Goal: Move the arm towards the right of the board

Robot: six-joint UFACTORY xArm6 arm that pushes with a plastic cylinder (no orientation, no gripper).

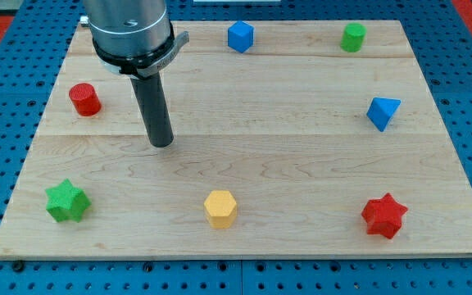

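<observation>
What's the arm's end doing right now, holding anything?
No claw, just a rod: my tip touches no block, to the right of the red cylinder.

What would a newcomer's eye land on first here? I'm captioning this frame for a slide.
The big grey arm at the view's top left, its dark rod ending in my tip, right of the red cylinder. Then the bright blocks ringing the wooden board: the red star bottom right, the green star bottom left.

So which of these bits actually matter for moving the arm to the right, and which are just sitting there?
In the job:
my tip, on the view's left, right of the red cylinder
the board

Just lying about:
red cylinder
blue cube
green cylinder
blue triangular block
green star
yellow hexagon
red star
</observation>
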